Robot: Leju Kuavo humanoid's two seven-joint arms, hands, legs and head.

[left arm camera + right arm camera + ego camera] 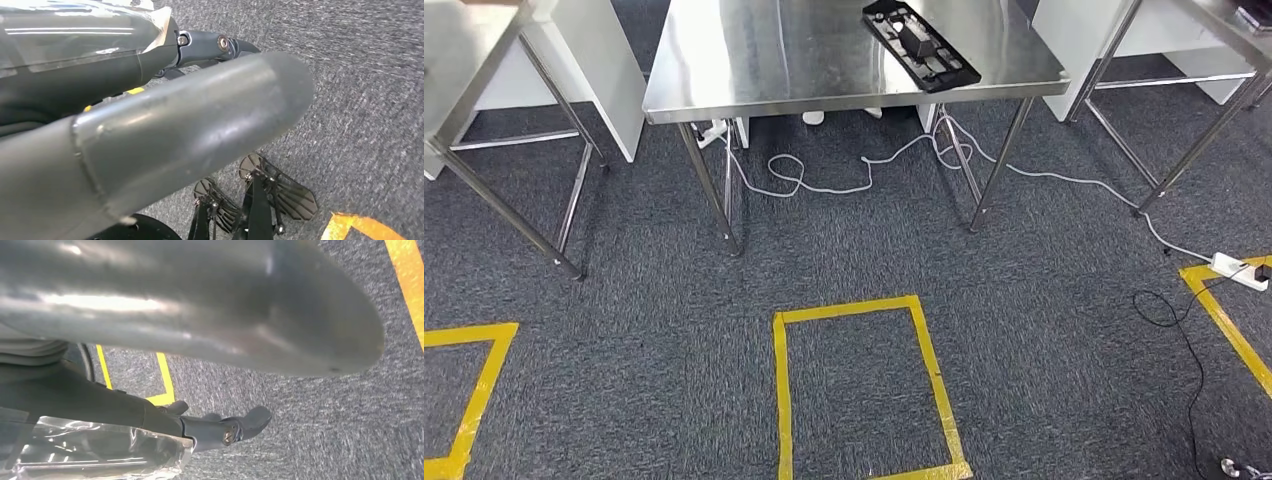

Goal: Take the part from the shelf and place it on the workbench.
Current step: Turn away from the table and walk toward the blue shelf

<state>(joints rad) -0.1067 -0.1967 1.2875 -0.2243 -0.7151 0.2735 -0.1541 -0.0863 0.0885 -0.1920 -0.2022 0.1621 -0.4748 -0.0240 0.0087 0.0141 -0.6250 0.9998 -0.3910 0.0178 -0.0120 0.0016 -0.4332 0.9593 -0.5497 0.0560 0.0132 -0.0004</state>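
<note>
The worktop is a stainless-steel bench on four steel legs, standing on dark grey carpet. A similar steel table stands to its left and another to its right, each beside white panels. A white cable loops across the carpet under the worktop and runs right to a white power strip; a thin black cable trails from there. Yellow tape marks a rectangle on the carpet in front of the worktop, with further yellow tape outlines at the left and right.

The part is a flat, black, elongated frame with open cut-outs and a raised dark block near its middle. It lies flat on the worktop at the front right corner, set diagonally, with one end just at the front edge.

The left hand hangs over the carpet; its thick grey thumb crosses the left wrist view and dark fingers extend beyond it, holding nothing, apart from the thumb. The right hand likewise hangs over the carpet; its dark fingers are extended, apart from the thumb and holding nothing.
</note>
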